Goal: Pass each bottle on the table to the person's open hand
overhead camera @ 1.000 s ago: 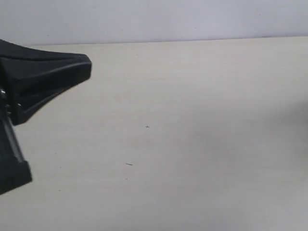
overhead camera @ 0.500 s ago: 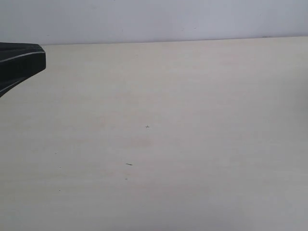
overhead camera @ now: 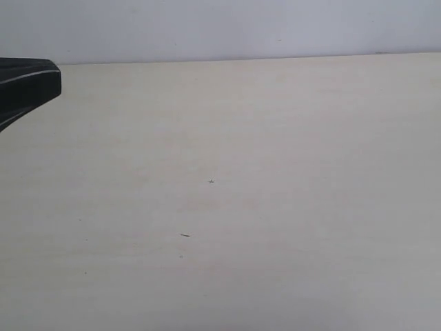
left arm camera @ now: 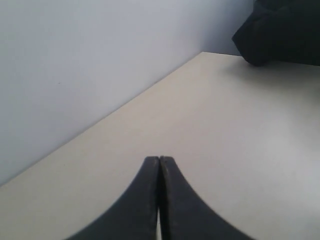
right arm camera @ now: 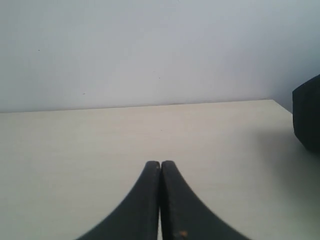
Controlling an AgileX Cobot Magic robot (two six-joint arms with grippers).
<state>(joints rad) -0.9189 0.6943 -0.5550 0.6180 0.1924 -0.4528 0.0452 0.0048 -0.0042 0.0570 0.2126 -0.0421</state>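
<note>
No bottle shows in any view, and the person's open hand is out of view too. The pale cream table (overhead camera: 248, 172) fills the exterior view. My left gripper (overhead camera: 56, 77) pokes in at the far left edge, near the table's back; its wrist view shows the black fingers pressed together (left arm camera: 159, 159) over bare tabletop with nothing between them. My right gripper (right arm camera: 160, 163) is also shut with nothing in it, above the tabletop, and it does not appear in the exterior view.
A pale grey wall (overhead camera: 220, 27) runs along the table's back edge. A bulky black shape (left arm camera: 285, 30) shows near the table's far corner in the left wrist view. Another black mass (right arm camera: 307, 115) cuts in at the edge of the right wrist view.
My left gripper has drawn back to the left, from well inside the exterior view to only its tip showing at the edge. In the last half second it barely shifted.
</note>
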